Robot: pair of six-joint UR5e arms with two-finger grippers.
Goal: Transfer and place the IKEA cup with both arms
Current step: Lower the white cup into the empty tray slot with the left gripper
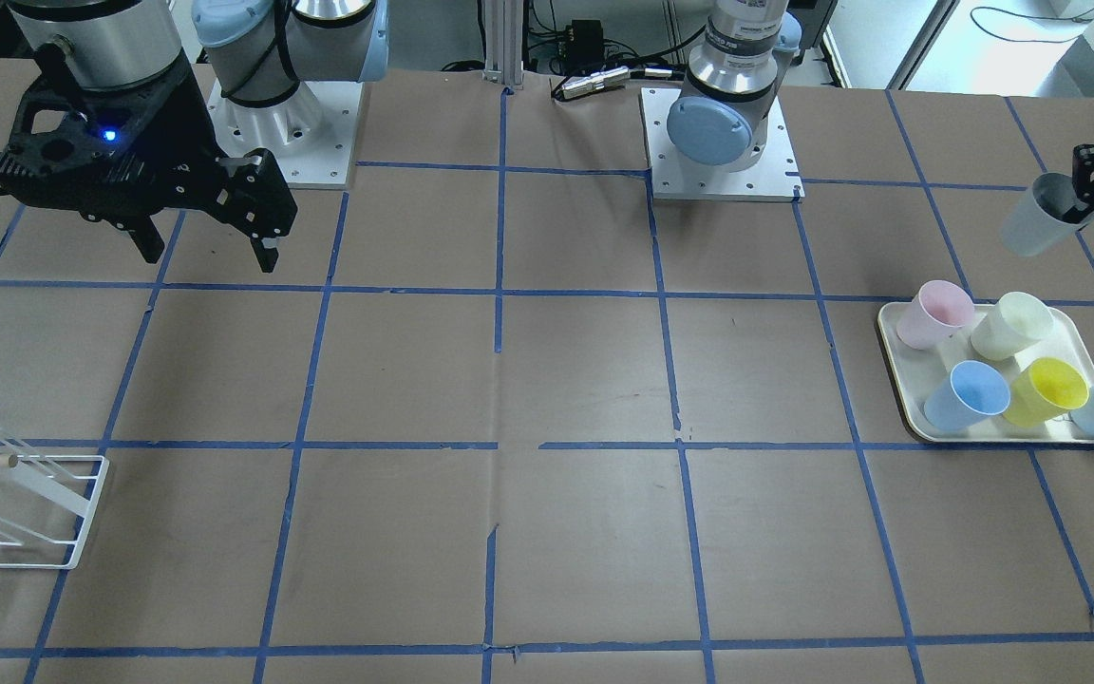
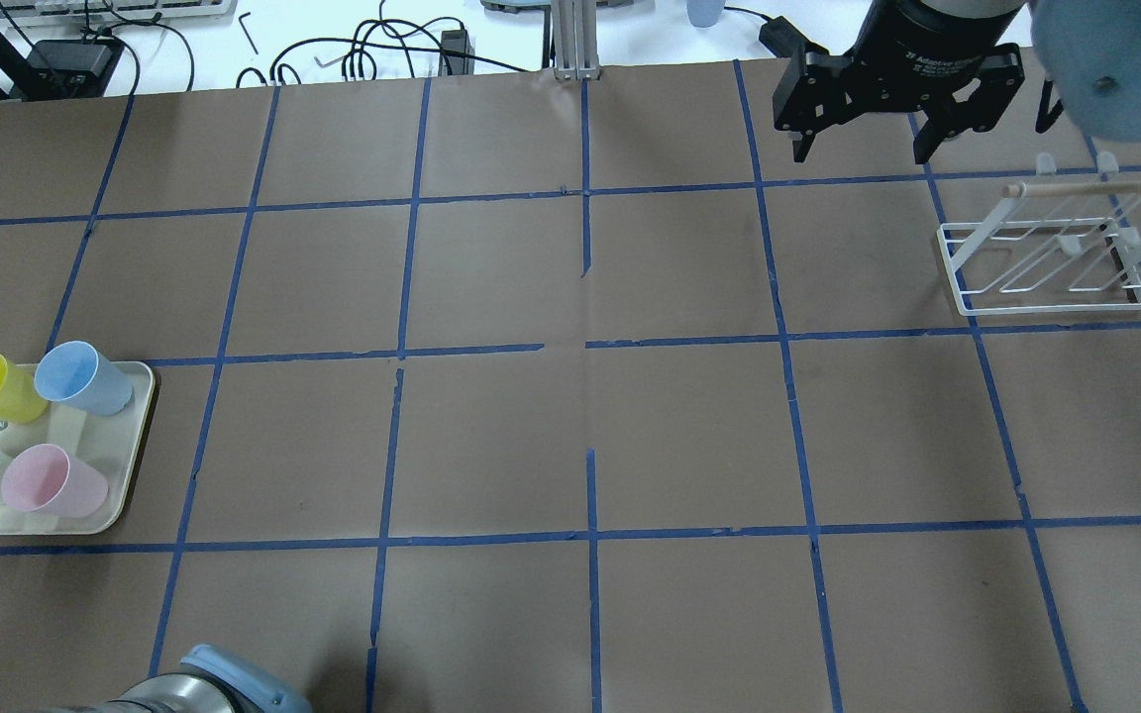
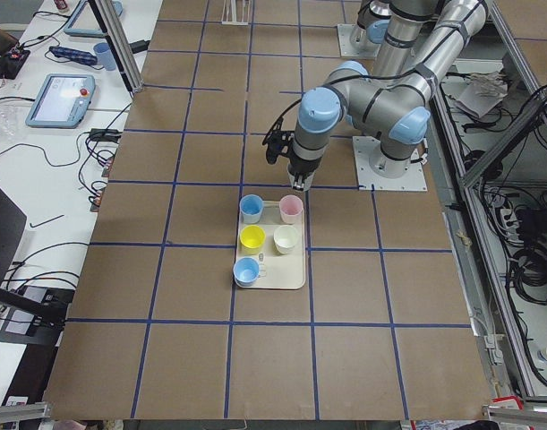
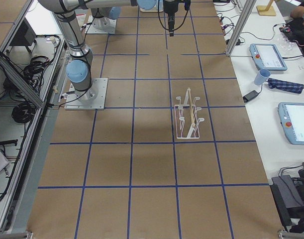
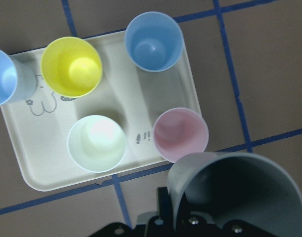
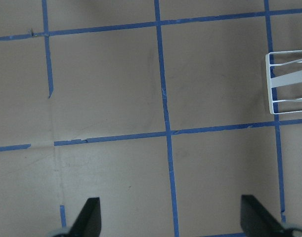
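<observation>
So far the pickup and handover are done: the left claw (image 1: pixel 1082 195) grips the IKEA cup (image 1: pixel 1036 217) aloft, the right claw (image 1: pixel 208 256) hangs wide open and empty, and only placing remains.

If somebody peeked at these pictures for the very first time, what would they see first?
Probably the bright cups: a pink cup, a yellow cup, a pale green cup and two blue cups on the cream tray on the robot's left. Beside it, the left gripper holds the grey IKEA cup tilted in the air. At the other end, the right gripper hangs open, and a white wire rack stands there.
</observation>
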